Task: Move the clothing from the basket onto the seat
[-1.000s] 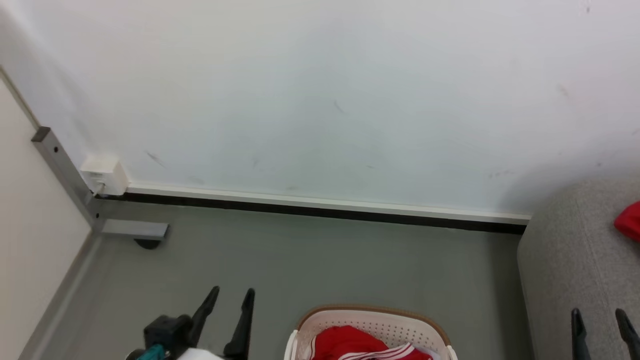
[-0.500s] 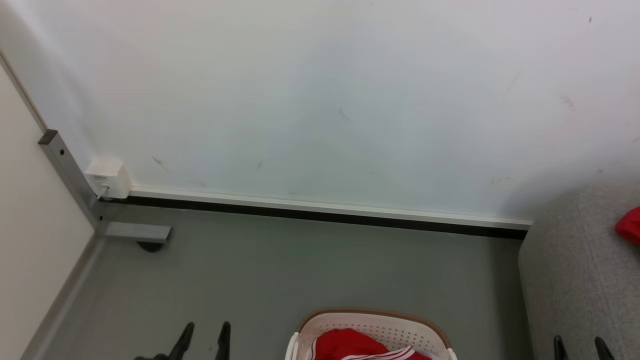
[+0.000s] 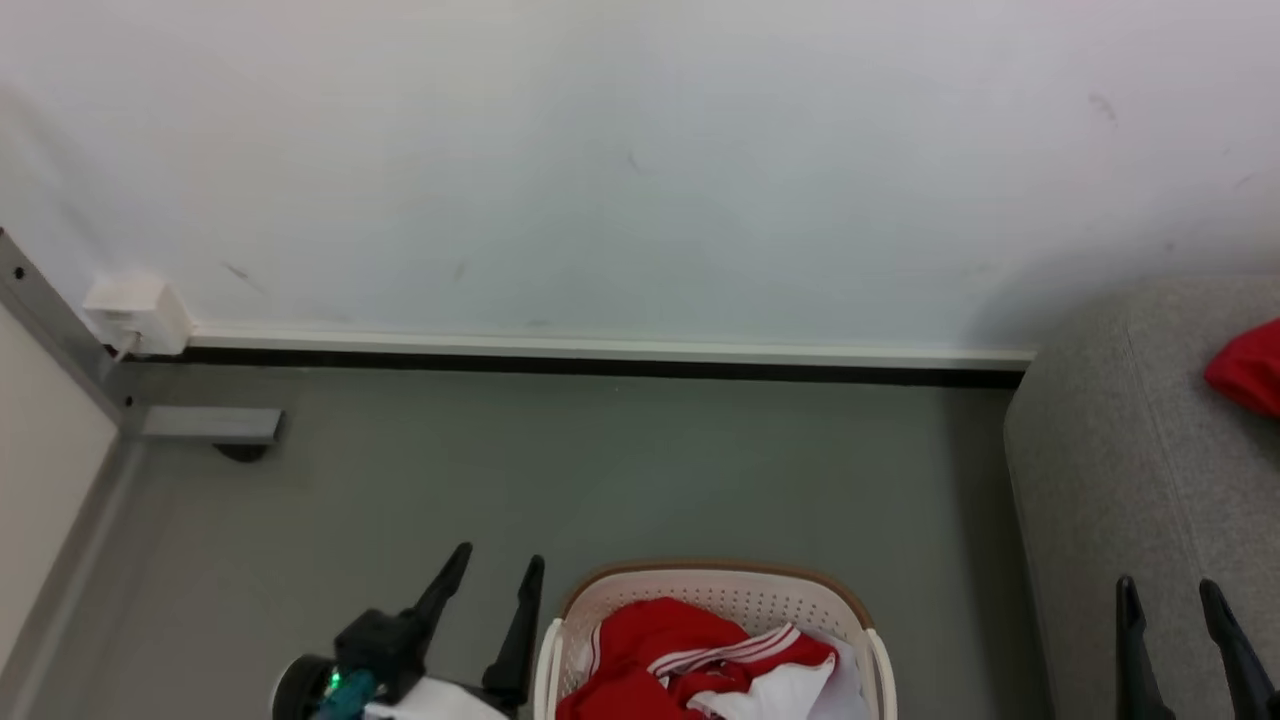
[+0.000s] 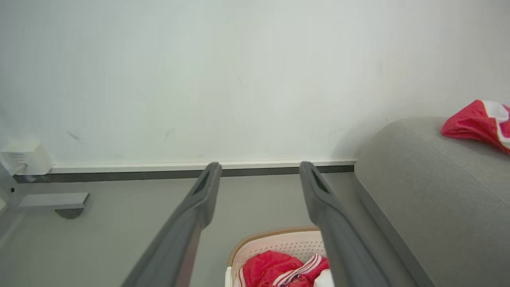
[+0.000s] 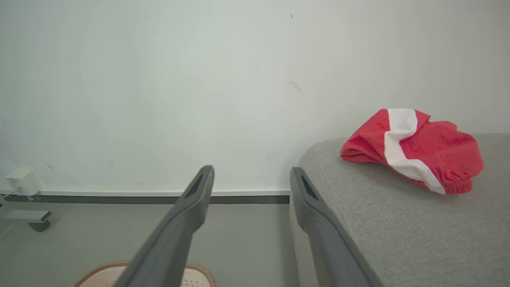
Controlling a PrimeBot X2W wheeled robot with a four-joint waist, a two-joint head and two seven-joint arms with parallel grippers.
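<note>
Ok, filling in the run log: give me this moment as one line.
left gripper: open, empty, beside basket | right gripper: open, empty, at seat edge | clothing: in basket | red piece: on seat

Readable text: none in any view.
Clothing [image 5: 438, 151]: red with white bands; no lettering legible.
Wall box [image 3: 137, 313]: face too small to read.
</note>
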